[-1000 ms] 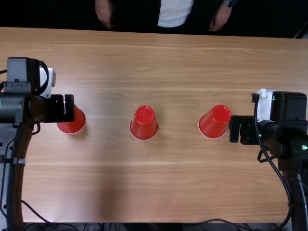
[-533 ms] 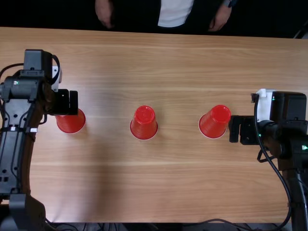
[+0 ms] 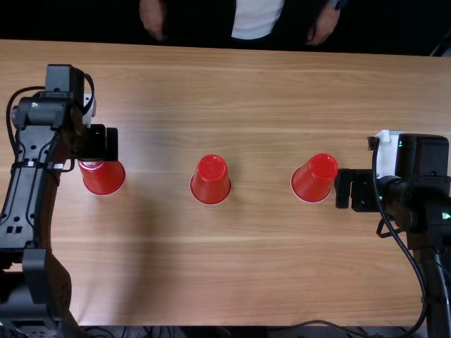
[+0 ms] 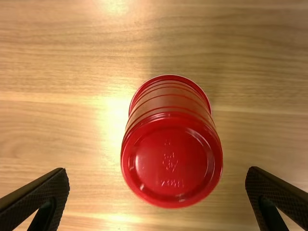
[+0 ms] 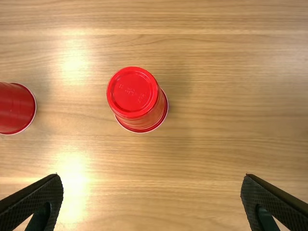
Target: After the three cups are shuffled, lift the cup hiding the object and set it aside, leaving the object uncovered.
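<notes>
Three red cups stand upside down in a row on the table: the left cup [image 3: 106, 179], the middle cup [image 3: 211, 179] and the right cup [image 3: 315, 177]. My left gripper [image 3: 96, 144] hangs over the left cup's far side. It is open, with the left cup [image 4: 171, 149] below and between its fingers [image 4: 38, 195], untouched. My right gripper [image 3: 347, 190] is just right of the right cup and open. The right cup [image 5: 137, 98] stands ahead of it, apart from its fingers [image 5: 36, 199]. Another red cup [image 5: 14, 114] sits at that view's edge.
Bare wood [image 3: 225, 267] stretches between the cups and the near edge, and more [image 3: 225, 91] lies behind the row. Gaps about a cup wide separate the cups.
The left arm has swung and come down, carrying its gripper slightly toward the far side over the left cup. The cups and the right arm have stayed put.
</notes>
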{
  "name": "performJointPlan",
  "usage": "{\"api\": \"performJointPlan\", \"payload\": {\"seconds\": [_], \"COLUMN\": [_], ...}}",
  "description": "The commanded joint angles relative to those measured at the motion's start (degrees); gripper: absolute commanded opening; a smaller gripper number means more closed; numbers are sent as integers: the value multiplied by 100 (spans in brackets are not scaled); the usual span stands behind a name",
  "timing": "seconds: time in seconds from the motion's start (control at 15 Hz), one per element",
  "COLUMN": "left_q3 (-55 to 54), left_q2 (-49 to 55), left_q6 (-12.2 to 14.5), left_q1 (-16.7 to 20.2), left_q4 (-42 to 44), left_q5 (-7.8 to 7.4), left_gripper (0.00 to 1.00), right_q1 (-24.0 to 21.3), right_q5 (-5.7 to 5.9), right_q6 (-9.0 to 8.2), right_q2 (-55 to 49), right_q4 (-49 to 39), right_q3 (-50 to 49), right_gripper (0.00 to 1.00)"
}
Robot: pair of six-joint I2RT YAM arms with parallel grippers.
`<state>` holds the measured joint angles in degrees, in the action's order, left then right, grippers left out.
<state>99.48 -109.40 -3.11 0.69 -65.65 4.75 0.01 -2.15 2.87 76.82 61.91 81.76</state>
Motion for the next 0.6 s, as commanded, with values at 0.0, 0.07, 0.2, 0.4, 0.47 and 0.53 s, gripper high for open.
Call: {"api": "performJointPlan", "payload": {"seconds": [0.0, 0.07, 0.2, 0.4, 0.47, 0.53], "left_q3": [221, 256, 273, 273, 273, 273], "left_q2": [-257, -345, -459, -696, -714, -749], "left_q6": [-15, -15, -15, -5, 16, 27], "left_q1": [-86, -86, -95, -139, -139, -174], "left_q4": [5, 5, -17, -59, -69, -80], "left_q5": [41, 41, 31, 20, 31, 41], "left_gripper": [100, 100, 100, 100, 100, 100], "right_q1": [78, 78, 78, 78, 78, 78], "right_q5": [-69, -69, -69, -69, -69, -69], "right_q6": [-34, -45, -55, -55, -55, -55], "right_q2": [-88, -88, -88, -88, -88, -97], "right_q4": [-4, 6, 6, -4, -4, -4], "right_q3": [104, 104, 104, 77, 77, 77], "right_gripper": [100, 100, 100, 100, 100, 100]}}
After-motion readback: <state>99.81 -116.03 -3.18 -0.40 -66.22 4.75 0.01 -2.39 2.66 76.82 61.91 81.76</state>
